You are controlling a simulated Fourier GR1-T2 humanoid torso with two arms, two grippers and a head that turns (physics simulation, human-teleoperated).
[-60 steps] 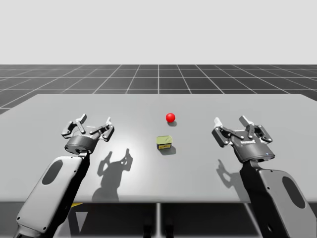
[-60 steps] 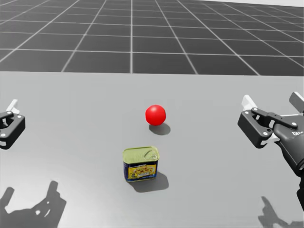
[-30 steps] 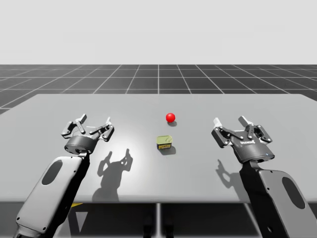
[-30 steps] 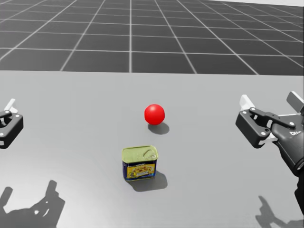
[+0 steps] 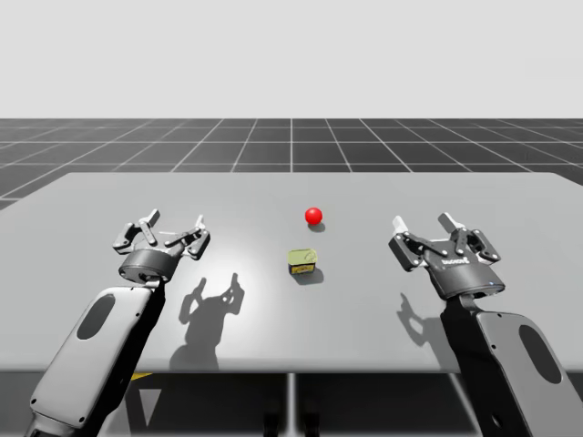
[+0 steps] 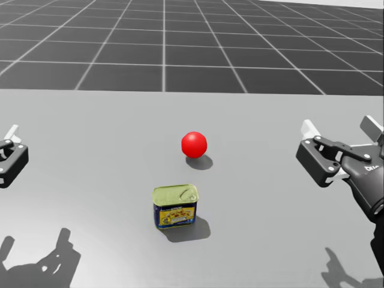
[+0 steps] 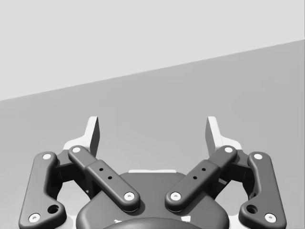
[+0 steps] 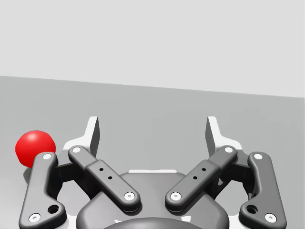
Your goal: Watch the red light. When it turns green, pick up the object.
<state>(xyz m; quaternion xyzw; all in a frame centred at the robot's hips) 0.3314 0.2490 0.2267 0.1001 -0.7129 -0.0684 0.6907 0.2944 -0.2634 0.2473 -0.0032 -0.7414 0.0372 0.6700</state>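
The light is a red ball point(image 5: 313, 216) point(image 6: 194, 144) sitting on the grey table point(image 5: 510, 196), and it is red now. Just in front of it stands a small rectangular tin point(image 5: 302, 262) point(image 6: 175, 206) with an olive-gold lid and a blue and yellow label. My left gripper point(image 5: 176, 219) point(image 7: 152, 133) hovers open to the left of the tin, holding nothing. My right gripper point(image 5: 422, 221) point(image 6: 339, 127) point(image 8: 152, 133) hovers open to the right of it, also holding nothing. In the right wrist view the red ball point(image 8: 34, 148) lies beside the gripper's left finger, further off.
The table's far edge point(image 5: 291, 174) borders a dark gridded floor point(image 6: 180, 48). Bare tabletop lies between each gripper and the tin. Both grippers cast shadows on the table near its front edge.
My head has turned very slightly, shifting the head view a little. Neither arm, the tin nor the ball has moved, and the light stays red.
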